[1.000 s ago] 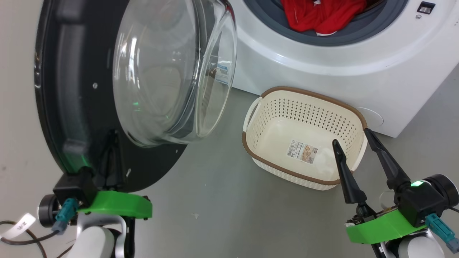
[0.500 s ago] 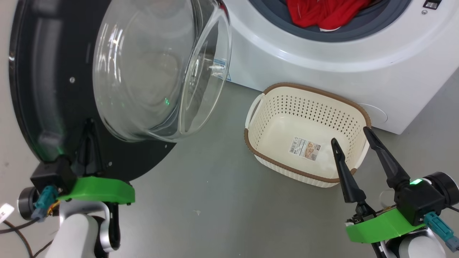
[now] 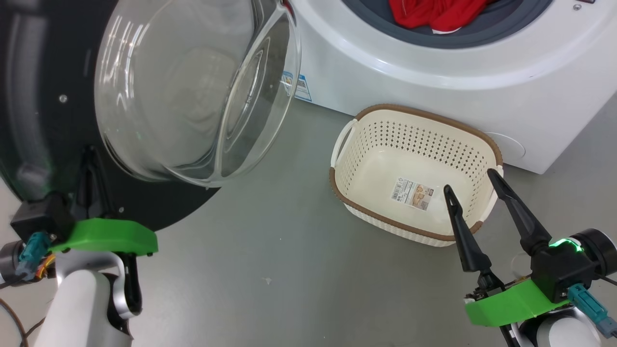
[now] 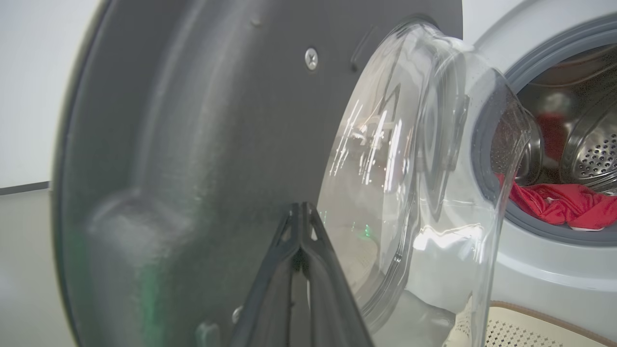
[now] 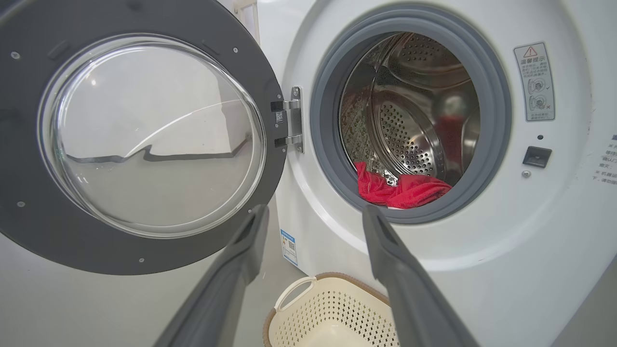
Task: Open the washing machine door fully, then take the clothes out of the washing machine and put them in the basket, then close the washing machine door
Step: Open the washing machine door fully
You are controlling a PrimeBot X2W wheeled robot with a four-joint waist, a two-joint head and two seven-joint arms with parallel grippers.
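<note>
The washing machine door [image 3: 43,96] stands wide open at the left, its glass bowl [image 3: 193,91] bulging toward me. My left gripper [image 3: 88,152] is shut, with its tips against the door's black inner face below the bowl; the left wrist view shows the closed fingers [image 4: 301,212] on that face. The white washing machine [image 3: 434,82] holds red clothes [image 3: 434,12] at the drum mouth, which also appear in the right wrist view [image 5: 405,188]. The cream basket [image 3: 366,144] sits empty on the floor before the machine. My right gripper [image 3: 470,180] hangs open over the basket's near right rim.
Grey floor [image 3: 279,231] lies between the door and the basket. The door's hinge [image 5: 294,120] is on the machine's left side and a latch socket [image 5: 536,156] is on its right. A blue label [image 3: 301,89] marks the lower front.
The door has swung further open to the left, and my left gripper has moved left with it against the inner face. The right gripper and basket have kept their places.
</note>
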